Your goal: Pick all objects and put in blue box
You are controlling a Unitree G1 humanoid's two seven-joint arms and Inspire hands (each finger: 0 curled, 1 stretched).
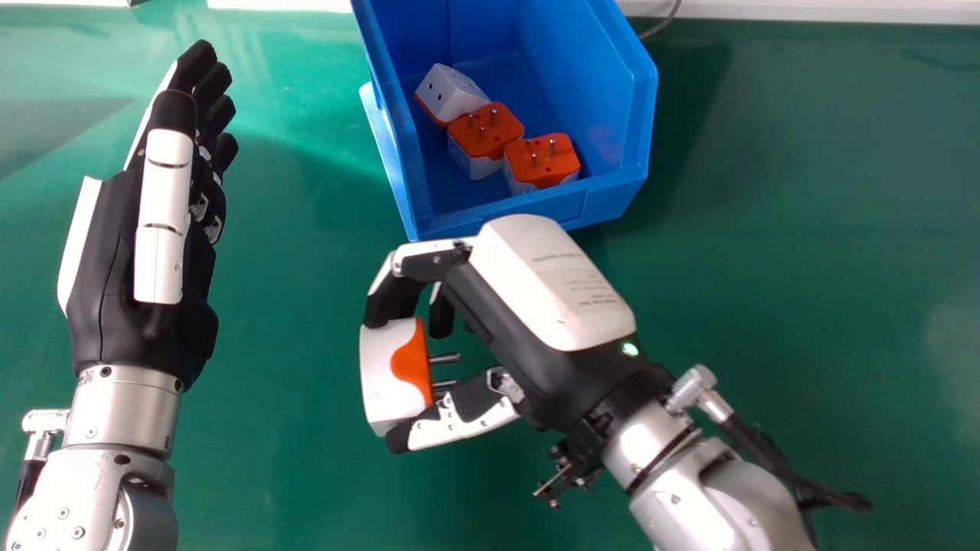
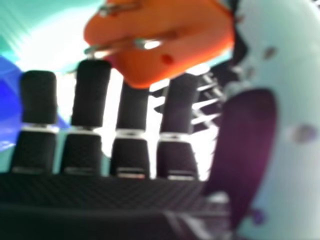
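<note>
One white-and-orange plug adapter is clamped between the curled fingers and thumb of my right hand, over the green bench and just on my side of the blue box. Three more adapters lie inside: a white one tilted against the left wall, and two with pins up, and, nearer the front.

What worries me most is the hold. I have the block by its ends, out at my fingertips, with its smooth outer face uncovered; a jerk or uneven squeeze could make it pivot or squirt out before I reach the box. Its metal pins point back towards my palm, so they may catch on me when I let go, and the adapter could drop askew.

The front wall is next. My knuckles look close to it, and if I go forward without enough lift, I judge I'd knock the rim, shove the box or scrape the adapter loose. Releasing too early would leave it outside; releasing high over the others could make it bounce off them.

My left hand is idle at the left, fingers straight.
</note>
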